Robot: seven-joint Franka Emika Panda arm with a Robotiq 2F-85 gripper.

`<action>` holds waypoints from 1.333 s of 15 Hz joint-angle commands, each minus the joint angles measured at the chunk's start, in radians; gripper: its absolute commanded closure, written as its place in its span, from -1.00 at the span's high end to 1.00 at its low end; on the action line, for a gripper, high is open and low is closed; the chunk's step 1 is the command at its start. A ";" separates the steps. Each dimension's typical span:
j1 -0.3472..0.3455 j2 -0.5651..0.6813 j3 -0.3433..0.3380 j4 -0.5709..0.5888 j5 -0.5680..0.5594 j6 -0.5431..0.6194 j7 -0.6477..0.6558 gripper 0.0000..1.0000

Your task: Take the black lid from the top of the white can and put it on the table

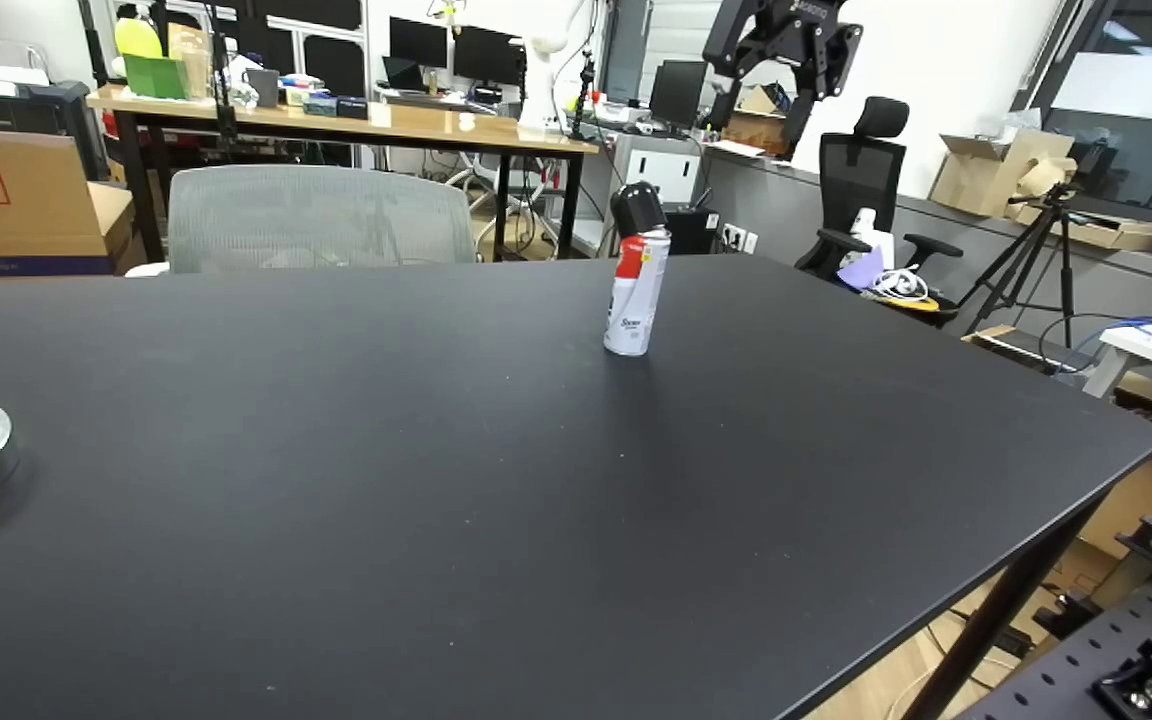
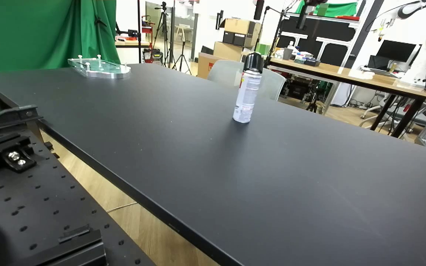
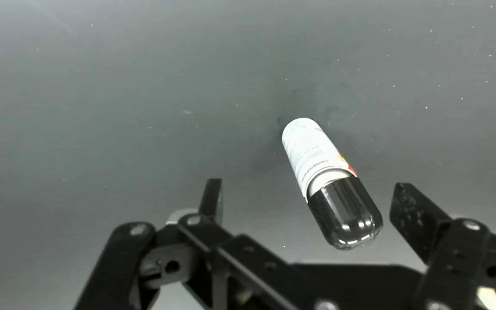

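Black lid [image 2: 253,62], one: I find it on top of the white can [image 2: 248,96]. Table [image 1: 336,450]: matte black, beneath the can. Mesh chair [image 1: 321,220]: pale grey, beyond the can. My gripper [image 1: 752,138]: higher than the can, apart from it, fingers [image 3: 420,221] spread wide. Can: upright, red-marked. Lid: glossy, looking tilted on the can in an exterior view.
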 commanded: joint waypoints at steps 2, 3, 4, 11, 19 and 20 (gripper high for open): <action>0.000 0.158 0.046 0.164 -0.054 -0.039 -0.007 1.00; 0.001 0.181 0.055 0.186 -0.059 -0.042 -0.011 1.00; 0.002 0.203 0.065 0.204 -0.063 -0.045 -0.017 1.00; 0.007 0.283 0.113 0.271 -0.091 -0.074 -0.054 1.00; 0.000 0.352 0.125 0.321 -0.106 -0.063 -0.115 1.00; 0.001 0.358 0.127 0.324 -0.105 -0.062 -0.121 1.00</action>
